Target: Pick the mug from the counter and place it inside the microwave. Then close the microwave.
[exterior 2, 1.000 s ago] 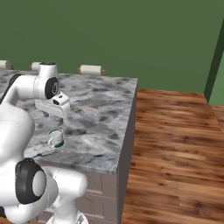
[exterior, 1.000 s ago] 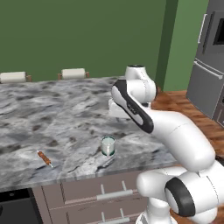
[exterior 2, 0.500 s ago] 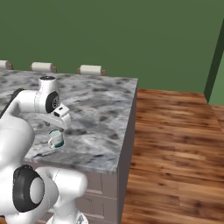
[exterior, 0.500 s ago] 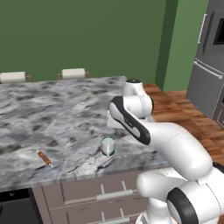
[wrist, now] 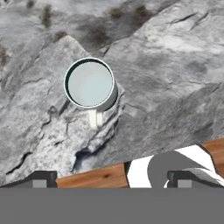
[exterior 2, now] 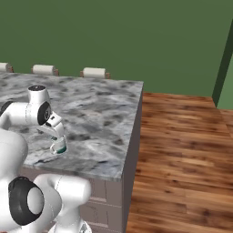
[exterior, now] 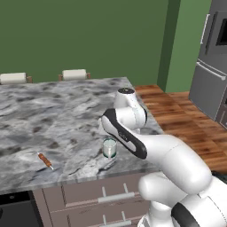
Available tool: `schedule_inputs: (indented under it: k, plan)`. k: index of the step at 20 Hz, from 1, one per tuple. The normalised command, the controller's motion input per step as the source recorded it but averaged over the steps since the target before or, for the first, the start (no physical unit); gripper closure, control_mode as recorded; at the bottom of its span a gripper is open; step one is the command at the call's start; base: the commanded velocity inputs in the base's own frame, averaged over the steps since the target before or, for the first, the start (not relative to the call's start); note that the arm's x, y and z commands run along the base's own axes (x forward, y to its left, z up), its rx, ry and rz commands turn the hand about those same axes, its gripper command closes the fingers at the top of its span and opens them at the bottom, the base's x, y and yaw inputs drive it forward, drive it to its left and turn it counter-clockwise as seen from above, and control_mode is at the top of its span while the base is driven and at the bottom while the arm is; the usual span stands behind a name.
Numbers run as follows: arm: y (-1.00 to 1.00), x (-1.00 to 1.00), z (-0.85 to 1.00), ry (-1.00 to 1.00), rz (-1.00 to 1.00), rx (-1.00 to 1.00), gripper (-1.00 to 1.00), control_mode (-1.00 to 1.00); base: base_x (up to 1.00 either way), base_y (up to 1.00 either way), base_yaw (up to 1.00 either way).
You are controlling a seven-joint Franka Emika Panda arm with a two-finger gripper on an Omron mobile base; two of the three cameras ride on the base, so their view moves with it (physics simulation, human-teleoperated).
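End effector (wrist: 109, 177) wide open, empty above mug (wrist: 90, 84)

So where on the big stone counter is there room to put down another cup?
Lots of room. The counter is bare between the mug and the far edge by the two chair backs, and also left of the orange-brown stick. The only busy spot is the front near corner, where the mug stands under the open gripper, with the stick lying a little to its left.

Mug (exterior: 109, 147) upright on marbled counter (exterior: 57, 115) near front edge, orange-brown stick (exterior: 45, 160) apart, possibly a utensil
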Motion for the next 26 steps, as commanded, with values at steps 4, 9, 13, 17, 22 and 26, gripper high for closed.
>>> schedule_inputs:
  k: [4,9,13,17,22,26]
  plan:
    - [0.43,0.0,-0.2,0.0,0.0,0.0,-1.0,-1.0,0.0,0.0,0.0]
    - [0.14,0.03,-0.3,0.0,0.0,0.0,-1.0,-1.0,0.0,0.0,0.0]
    - [-0.01,0.0,-0.06,0.0,0.0,0.0,-1.0,-1.0,0.0,0.0,0.0]
    - [-0.29,0.02,-0.22,0.0,0.0,0.0,-1.0,-1.0,0.0,0.0,0.0]
    - [-0.22,0.09,-0.18,0.0,0.01,0.0,-1.0,-1.0,0.0,0.0,0.0]
    - [-0.03,0.1,-0.16,0.0,0.02,0.0,-1.0,-1.0,0.0,0.0,0.0]
